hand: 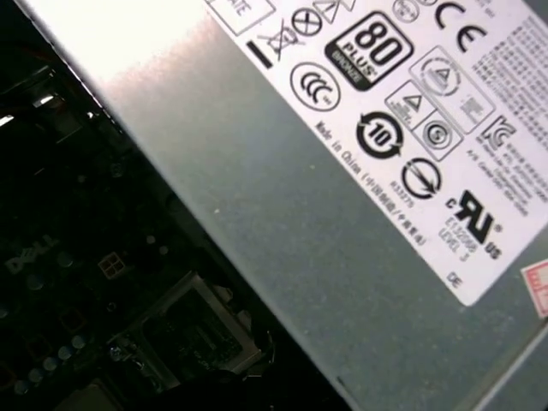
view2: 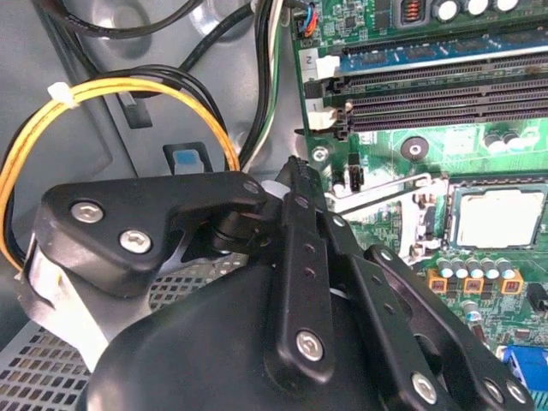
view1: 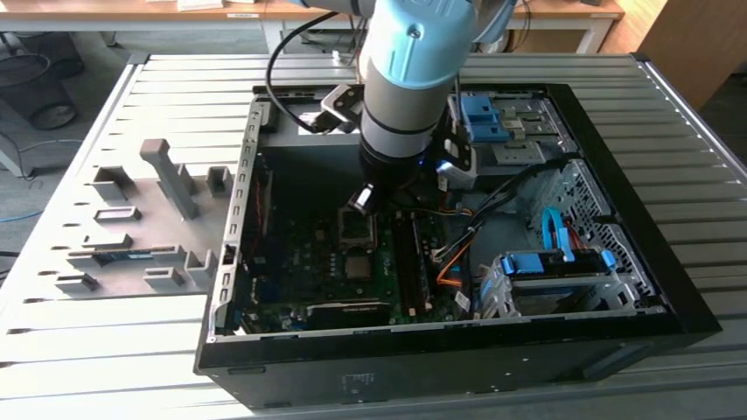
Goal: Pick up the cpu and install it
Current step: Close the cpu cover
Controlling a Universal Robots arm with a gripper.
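The cpu point(view2: 501, 214), a small silvery square, lies flat in its socket on the green motherboard point(view2: 402, 154); the exterior view shows the cpu point(view1: 357, 262) in the middle of the board. The dark socket frame point(view1: 356, 224) stands hinged up just behind it. My gripper point(view2: 287, 175) hangs inside the open computer case point(view1: 653, 289), its black links meeting at the tips, shut, off to one side of the socket near the case floor. From outside, the gripper point(view1: 364, 198) sits just above the raised frame. The grey power-supply box point(hand: 360, 214) is close by.
Black memory slots point(view2: 445, 86) run beside the socket. Yellow and black cables point(view2: 128, 90) loop by the gripper. Blue drive caddies point(view1: 548, 267) and orange cables fill the exterior view's right of the case. A grey fixture tray point(view1: 129, 219) lies outside it on the slatted table.
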